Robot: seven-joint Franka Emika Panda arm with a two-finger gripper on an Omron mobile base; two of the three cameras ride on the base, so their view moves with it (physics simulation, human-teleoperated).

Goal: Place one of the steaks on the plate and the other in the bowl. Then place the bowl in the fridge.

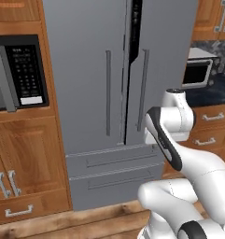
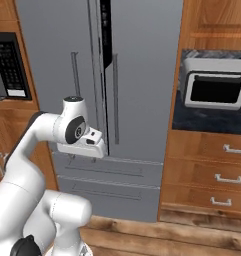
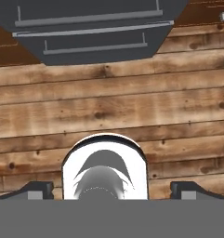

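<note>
A tall grey steel fridge stands straight ahead of the robot, set between wooden cabinets. Its two upper doors carry long vertical bar handles, and a narrow dark panel and a seam run between them; both doors are shut. Two drawers sit below the doors. The white arm folds in front of the fridge, its wrist level with the bottom of the doors, close to the lower end of the seam.

The hand camera looks straight down at the wooden plank floor, with the fridge's drawer fronts at the top of the picture. The tool has its two dark tips spread wide apart and nothing between them. It hangs over the floor, just in front of the fridge.

A black-fronted microwave is built into the cabinets to the left. A toaster oven sits on a dark worktop to the right.
</note>
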